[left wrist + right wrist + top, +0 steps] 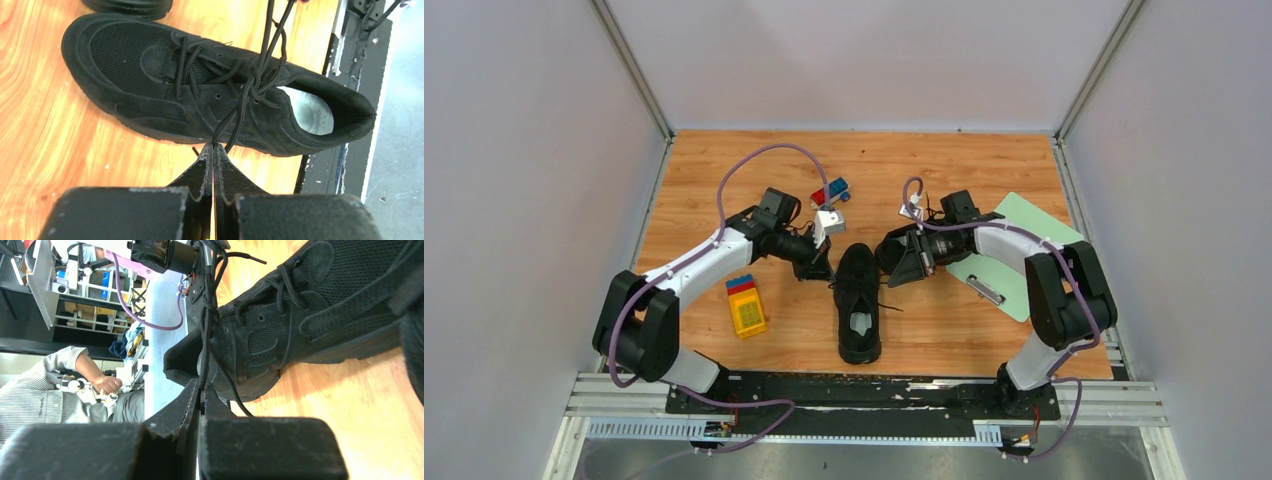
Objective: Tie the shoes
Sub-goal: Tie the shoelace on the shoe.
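One black shoe [859,300] lies at the table's centre, toe away from me, pale insole showing. It also shows in the left wrist view [165,95] and the right wrist view [280,335]. The other shoe is not clearly in view. My left gripper [821,265] is just left of the toe and my right gripper [894,262] just right of it. The left gripper [214,146] is shut on a black lace [235,117] running up to a crossing knot [256,85] over the tongue. The right gripper [201,385] is shut on the other lace [205,340], pulled taut.
A yellow toy block [746,307] lies left of the shoe. A red, blue and white toy truck [829,192] stands behind the left gripper. A green clipboard [1019,250] lies under the right arm. A black rail [864,390] runs along the near edge.
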Available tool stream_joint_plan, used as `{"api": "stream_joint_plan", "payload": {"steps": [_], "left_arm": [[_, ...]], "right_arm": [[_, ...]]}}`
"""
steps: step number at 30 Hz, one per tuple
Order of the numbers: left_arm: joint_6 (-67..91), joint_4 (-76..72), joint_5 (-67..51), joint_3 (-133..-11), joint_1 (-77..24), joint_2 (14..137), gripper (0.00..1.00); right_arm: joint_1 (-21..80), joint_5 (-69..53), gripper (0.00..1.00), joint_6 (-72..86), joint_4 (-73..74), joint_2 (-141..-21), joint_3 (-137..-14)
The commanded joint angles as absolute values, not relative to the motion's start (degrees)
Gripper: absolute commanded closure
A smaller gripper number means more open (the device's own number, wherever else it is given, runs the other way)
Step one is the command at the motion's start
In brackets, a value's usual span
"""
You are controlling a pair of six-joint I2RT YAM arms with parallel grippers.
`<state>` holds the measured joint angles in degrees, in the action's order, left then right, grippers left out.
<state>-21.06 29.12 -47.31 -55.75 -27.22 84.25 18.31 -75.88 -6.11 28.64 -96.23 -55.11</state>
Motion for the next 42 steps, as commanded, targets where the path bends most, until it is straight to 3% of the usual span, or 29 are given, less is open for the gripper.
{"api": "stream_joint_plan", "payload": {"steps": [1, 18, 25, 28, 30, 42], "left_arm": [[-22.14, 30.98, -41.91, -55.23, -26.9, 81.71, 1.0], [-28.95, 38.88, -25.15, -53.4, -26.34, 81.68, 1.0], [-28.99, 37.29, -27.41, -50.52, -24.76, 77.42, 1.0], [-25.92, 29.2, -31.11, -48.27, -24.43, 74.49, 0.69], [-24.74, 26.14, -35.78, -48.41, -24.06, 76.14, 0.61], [-24.67, 19.21, -52.53, -60.71, -23.99, 92.58, 0.57]], "right_arm": [[16.3, -75.16, 1.0, -10.73, 32.29, -93.42, -54.94], [13.98, -63.49, 1.0, -13.26, 35.34, -94.25, -53.64], [13.23, -64.07, 1.0, -14.02, 35.43, -93.31, -52.29], [13.33, -65.06, 1.0, -13.64, 35.5, -94.42, -53.31], [13.41, -65.5, 1.0, -13.55, 35.52, -95.04, -53.88], [14.33, -65.91, 1.0, -13.62, 35.86, -95.56, -55.04]]}}
